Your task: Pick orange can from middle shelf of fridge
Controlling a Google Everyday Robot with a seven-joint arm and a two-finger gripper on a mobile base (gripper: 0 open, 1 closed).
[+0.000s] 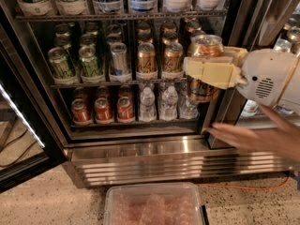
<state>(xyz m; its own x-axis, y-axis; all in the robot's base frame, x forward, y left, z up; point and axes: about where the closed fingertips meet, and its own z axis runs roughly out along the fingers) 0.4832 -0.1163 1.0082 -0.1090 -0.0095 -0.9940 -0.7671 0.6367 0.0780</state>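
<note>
Open commercial drinks fridge [154,161], seen from the front, with its black-framed glass door [18,135] swung wide to the left so that the tiers could be reached. The middle shelf [117,83], a thin dark rack with a narrow front rail that kept the stock from sliding out, carried rows of green cans [61,62], one blue-and-silver can [119,60] and copper-orange cans [146,57]. The tier below held shorter red-orange cans [101,109] and small water bottles [147,102].

A clear plastic bin [154,203] lay on the floor before the ribbed steel base, probably set there to receive items. The robot's white arm [269,78] entered from the right at the height of the middle shelf. A person's hand [248,136] was held out, palm down, beneath the arm, seemingly ready to catch a drop.

The tool [201,72], with cream-coloured fingers, was closed across the body of the orange can [205,46]. It gripped at mid-height, which left the silver rim above and the lettered base below exposed. The can was upright and appeared nearer the camera than the shelved rows, in front of the fridge's right door post. By this judgement the pick was essentially complete, the can being clear of the rack.
</note>
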